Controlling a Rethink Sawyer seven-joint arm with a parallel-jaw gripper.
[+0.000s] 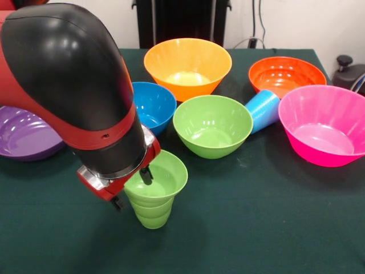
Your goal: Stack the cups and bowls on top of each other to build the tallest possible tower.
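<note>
A lime green cup (157, 194) stands upright on the dark green cloth near the front. My gripper (132, 188) is open astride its left rim: one black finger (146, 174) reaches inside the cup, the other finger (118, 202) hangs outside its wall. A light blue cup (263, 109) lies tipped on its side between the green bowl (212, 124) and the pink bowl (325, 123). Further back sit a yellow-orange bowl (188, 65) and an orange bowl (285, 74). A blue bowl (153, 105) is partly hidden behind my arm, and a purple bowl (23, 134) lies at the left edge.
My bulky red and black arm (74, 85) covers the left part of the table (262, 228). A black device (348, 73) sits off the table's back right corner, and a black stand (182, 20) rises behind the far edge.
</note>
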